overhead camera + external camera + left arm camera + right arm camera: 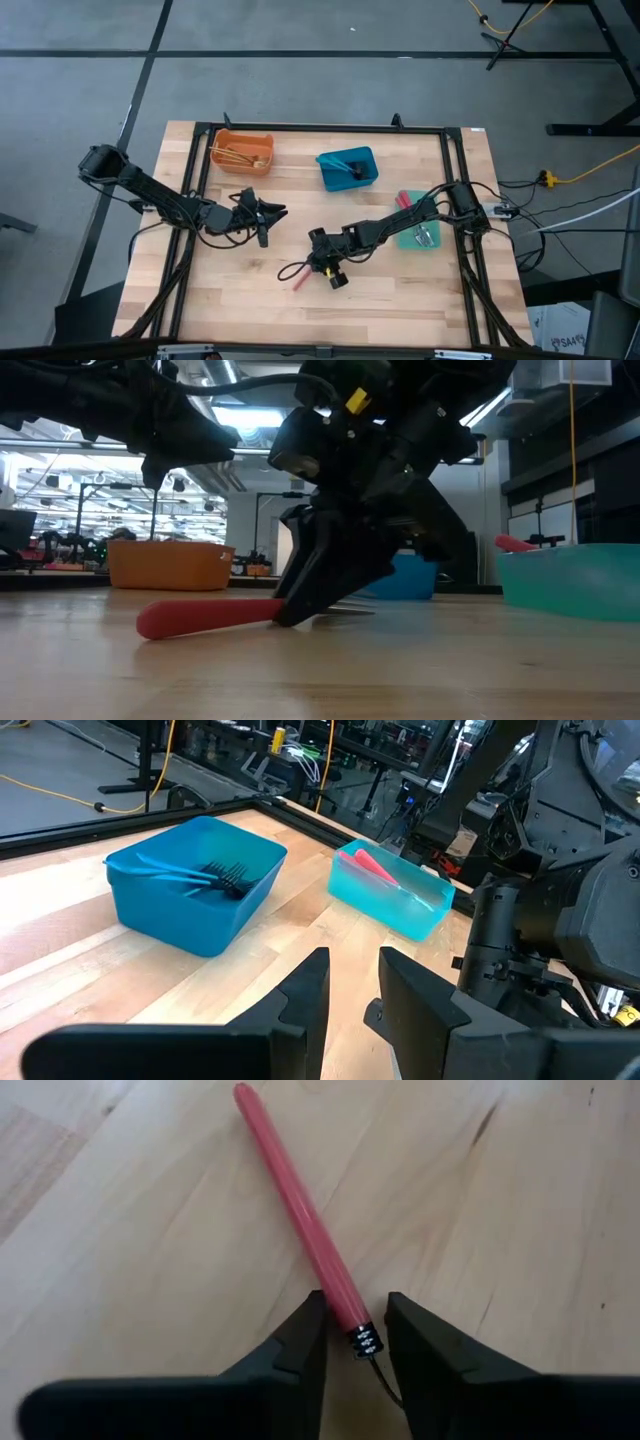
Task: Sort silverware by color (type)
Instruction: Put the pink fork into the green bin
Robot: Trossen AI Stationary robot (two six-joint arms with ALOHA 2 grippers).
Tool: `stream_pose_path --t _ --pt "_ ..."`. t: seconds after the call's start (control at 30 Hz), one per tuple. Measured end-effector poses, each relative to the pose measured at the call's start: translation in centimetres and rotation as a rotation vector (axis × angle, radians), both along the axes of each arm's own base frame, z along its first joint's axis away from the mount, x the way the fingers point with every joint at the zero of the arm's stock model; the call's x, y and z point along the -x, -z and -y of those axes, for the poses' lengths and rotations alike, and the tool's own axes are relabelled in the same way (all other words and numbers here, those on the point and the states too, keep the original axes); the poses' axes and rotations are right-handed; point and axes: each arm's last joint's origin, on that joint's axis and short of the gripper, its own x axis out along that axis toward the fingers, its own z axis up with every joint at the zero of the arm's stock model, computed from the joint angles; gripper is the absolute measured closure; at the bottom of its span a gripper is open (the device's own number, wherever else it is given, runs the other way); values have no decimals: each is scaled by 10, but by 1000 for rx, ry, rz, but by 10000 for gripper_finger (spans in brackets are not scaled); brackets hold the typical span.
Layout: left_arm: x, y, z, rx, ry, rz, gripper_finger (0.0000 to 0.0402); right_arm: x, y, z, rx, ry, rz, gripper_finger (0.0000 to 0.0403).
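my right hand (327, 272) down on surface (400, 300), front middle, straddling utensil (300, 281); three bins (345, 168) behind; left hand (266, 222) waits left.

A robotics lab or workshop is showing here; a framed wooden table (400, 290) is standing on grey floor; yellow cables (590, 168) are trailing past; ceiling lights (60, 465) are glowing over benches (60, 550) behind

Grey floor (330, 25), bright ceiling lights (240, 418)
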Motion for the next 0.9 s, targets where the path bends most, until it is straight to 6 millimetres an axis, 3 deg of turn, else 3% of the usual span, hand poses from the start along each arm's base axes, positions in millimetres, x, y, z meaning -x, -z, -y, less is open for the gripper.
stream_pose_path --t 0.33,0.6,0.73,0.9 --pt "0 0 0 0 0 0 318 1 0 0 -1 -3 -7 392" --pt "0 0 0 -1 0 0 318 2 -5 0 -9 -5 -8 395" --pt "0 0 0 -7 1 0 318 9 -18 2 -16 15 -34 397" --pt "-1 -12 0 -66 32 70 318 19 -55 5 -34 24 -8 399"
